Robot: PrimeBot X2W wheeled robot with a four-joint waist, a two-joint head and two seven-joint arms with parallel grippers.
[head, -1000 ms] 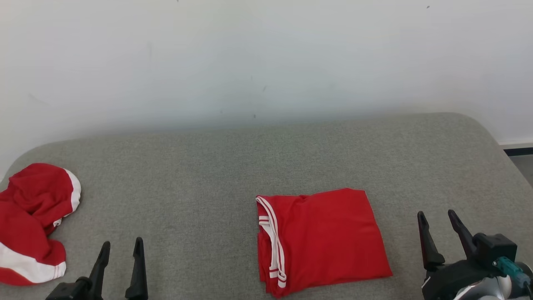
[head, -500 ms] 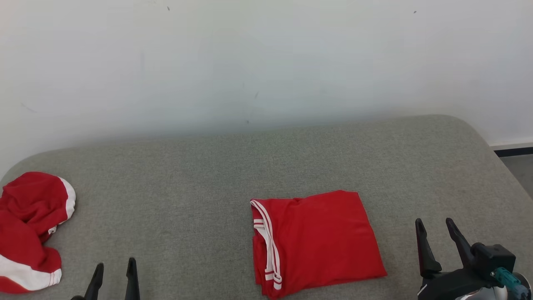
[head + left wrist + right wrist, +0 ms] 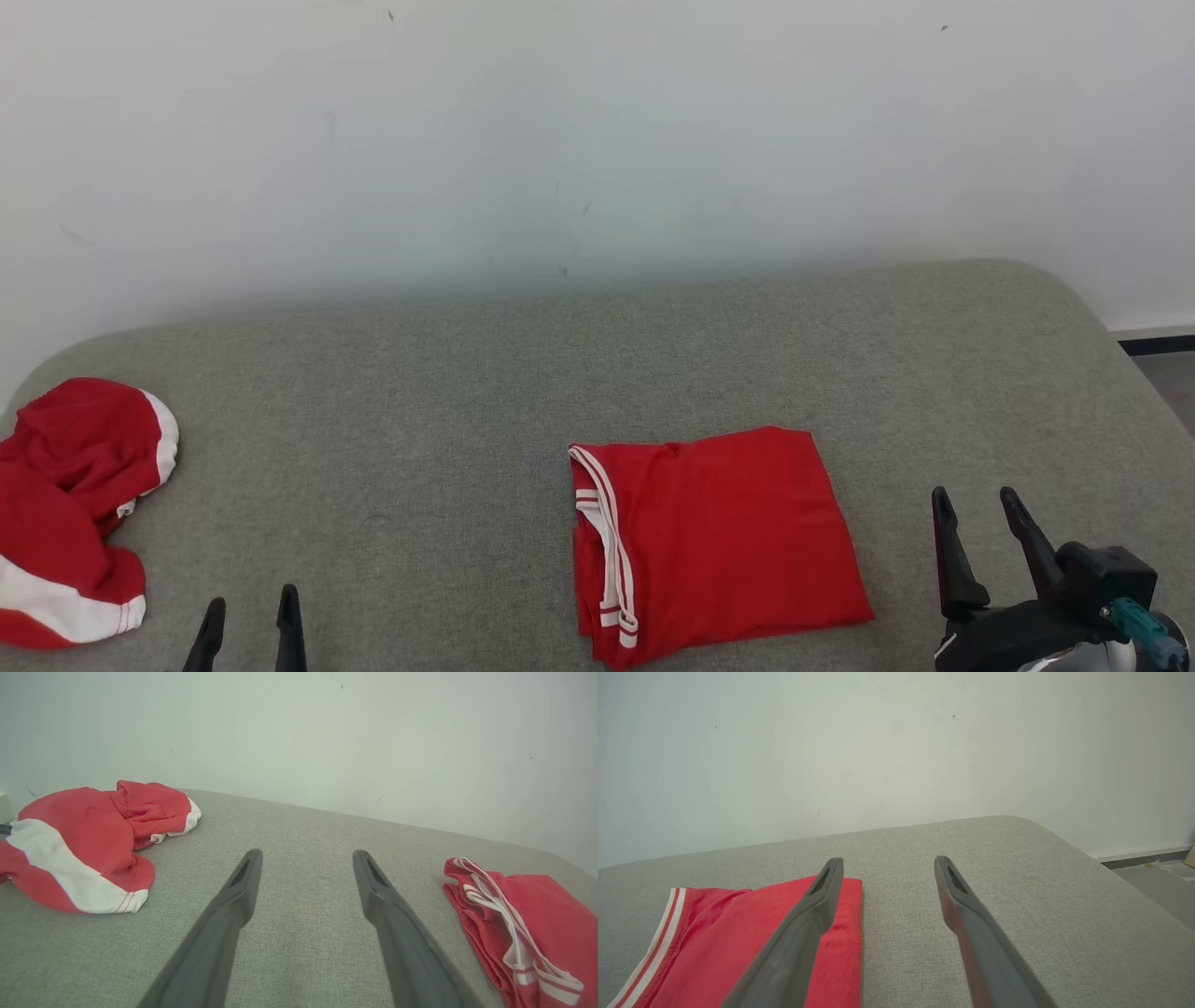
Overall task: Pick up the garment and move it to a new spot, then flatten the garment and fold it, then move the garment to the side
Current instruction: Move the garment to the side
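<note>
A folded red garment point(image 3: 719, 537) with white striped trim lay flat on the right half of a worktop point(image 3: 420, 411) covered in grey fabric, set against a plain pale wall point(image 3: 597, 140). Its neat square shape suggested the folding was finished but it had not yet been set aside. A crumpled red-and-white garment point(image 3: 70, 509) sat heaped at the far left edge, probably waiting its turn. The left hand point(image 3: 252, 597) hovered low between the two, fingers spread and grasping nothing. The right hand point(image 3: 974, 495) hovered just right of the folded garment, likewise spread and empty. No brand, label or writing could be read.
</note>
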